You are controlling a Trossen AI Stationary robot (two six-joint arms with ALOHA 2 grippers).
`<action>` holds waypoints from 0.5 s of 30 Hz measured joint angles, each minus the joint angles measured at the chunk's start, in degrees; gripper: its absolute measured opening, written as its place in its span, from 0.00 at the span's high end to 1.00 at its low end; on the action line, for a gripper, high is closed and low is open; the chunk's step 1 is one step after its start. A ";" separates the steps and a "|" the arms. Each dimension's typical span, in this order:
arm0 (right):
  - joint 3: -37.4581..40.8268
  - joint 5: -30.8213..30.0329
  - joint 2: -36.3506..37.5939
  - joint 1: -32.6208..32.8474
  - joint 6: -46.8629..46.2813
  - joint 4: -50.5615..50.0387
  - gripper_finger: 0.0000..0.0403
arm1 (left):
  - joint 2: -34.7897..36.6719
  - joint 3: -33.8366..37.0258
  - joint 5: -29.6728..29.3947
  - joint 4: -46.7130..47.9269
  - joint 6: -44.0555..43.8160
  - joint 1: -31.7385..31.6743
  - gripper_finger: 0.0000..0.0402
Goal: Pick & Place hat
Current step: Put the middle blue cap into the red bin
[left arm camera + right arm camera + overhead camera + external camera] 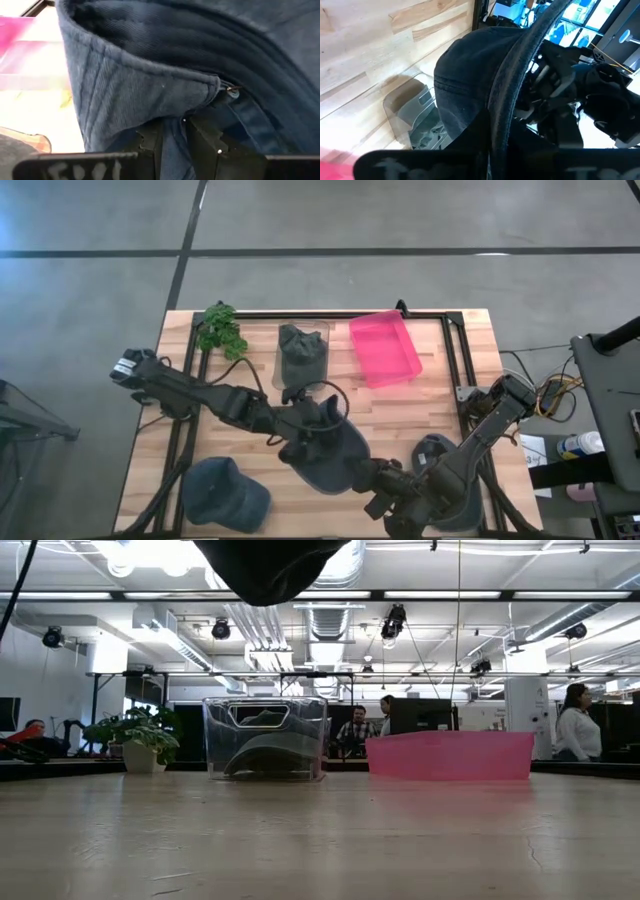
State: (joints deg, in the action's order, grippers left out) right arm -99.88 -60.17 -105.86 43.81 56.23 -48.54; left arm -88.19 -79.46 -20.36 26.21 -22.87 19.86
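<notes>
An open-plan lab or office: exposed ceiling ducts (300, 625), track lights, people (580, 722) seated at monitors (422, 717).

Far edge: plant (221, 329), clear bin (302, 357) and pink tray (385, 348) stand in a row, with narrow gaps between.
Centre: both arms and the raised hat (330, 450) block passage.
Near left corner: a second hat (224, 492) lies on the tabletop (440, 405).
Right of tray: bare boards, passable.

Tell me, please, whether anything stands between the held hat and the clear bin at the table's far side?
Nothing visible does. The hat, held up by both grippers, has bare table between it and the clear bin, which already holds a hat.
</notes>
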 joint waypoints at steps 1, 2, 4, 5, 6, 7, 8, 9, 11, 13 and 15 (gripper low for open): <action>0.00 0.01 0.00 0.01 0.00 0.01 0.97 | -0.25 0.00 0.11 -0.27 0.31 -0.04 0.81; 0.00 0.03 0.00 0.01 -0.02 0.04 0.97 | -0.46 0.00 0.15 -0.41 0.38 -0.04 0.81; 0.00 0.12 0.00 0.01 -0.11 0.07 0.97 | -0.59 0.00 0.20 -0.41 0.46 -0.04 0.81; 0.00 0.14 0.00 0.01 -0.12 0.07 0.97 | -0.59 0.00 0.19 -0.40 0.71 -0.04 0.81; 0.00 0.16 0.00 0.01 -0.18 0.07 0.97 | -0.59 0.00 0.19 -0.37 1.11 -0.04 0.81; 0.00 0.17 0.00 0.01 -0.31 0.07 0.97 | -0.59 0.00 0.18 -0.36 1.67 -0.04 0.81; 0.00 0.20 0.00 -0.02 -0.44 0.05 0.97 | -0.59 0.00 0.19 -0.35 2.16 -0.04 0.81; 0.00 0.20 0.00 -0.12 -0.54 0.05 0.97 | -0.59 0.00 0.15 -0.36 2.56 -0.04 0.81; 0.00 0.18 0.00 -0.30 -0.95 0.07 0.97 | -0.59 0.00 -0.22 -1.08 3.19 -0.04 0.81; 0.00 0.16 0.00 -0.55 -1.30 0.07 0.97 | -0.59 -0.09 -0.37 -2.31 3.31 -0.06 0.81; 0.00 0.07 0.00 -0.61 -2.08 0.07 0.97 | -0.59 -0.72 -0.48 -2.24 3.44 -0.06 0.81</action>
State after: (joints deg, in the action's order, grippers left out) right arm -99.88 -60.10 -105.86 43.20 54.15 -48.47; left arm -88.77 -80.18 -20.84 23.97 -19.43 19.79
